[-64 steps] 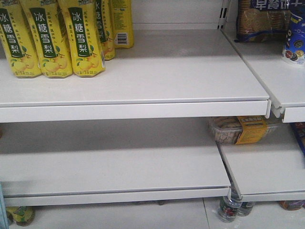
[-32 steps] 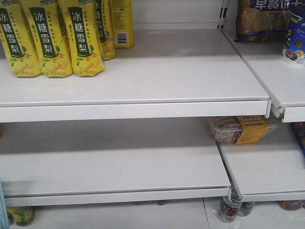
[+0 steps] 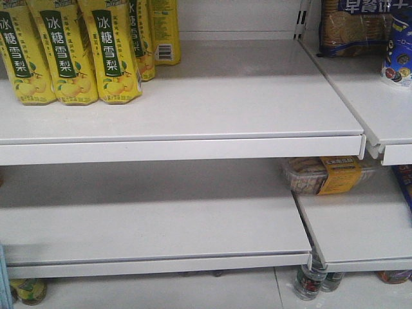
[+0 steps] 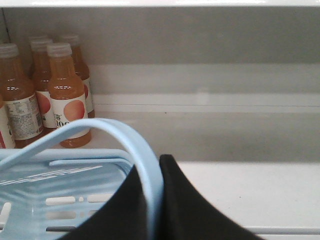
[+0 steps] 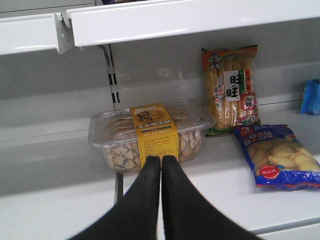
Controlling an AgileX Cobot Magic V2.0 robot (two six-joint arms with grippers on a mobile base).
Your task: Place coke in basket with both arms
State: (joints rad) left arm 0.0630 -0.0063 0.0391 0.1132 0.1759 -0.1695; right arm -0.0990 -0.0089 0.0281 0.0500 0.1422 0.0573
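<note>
In the left wrist view my left gripper (image 4: 153,167) is shut on the pale blue strap handle (image 4: 107,129) of the light blue basket (image 4: 65,195), which hangs at the lower left in front of a shelf. In the right wrist view my right gripper (image 5: 161,161) is shut and empty, its black fingers pressed together in front of a clear biscuit box (image 5: 150,132). No coke shows in any view. A sliver of the basket (image 3: 3,283) shows at the lower left edge of the front view. Neither arm shows there.
White shelves (image 3: 193,116) fill the front view, with yellow pear-drink bottles (image 3: 71,48) at upper left and the biscuit box (image 3: 325,174) at right. Peach-drink bottles (image 4: 65,92) stand beside the basket. Snack bags (image 5: 231,90) (image 5: 277,155) lie right of the box.
</note>
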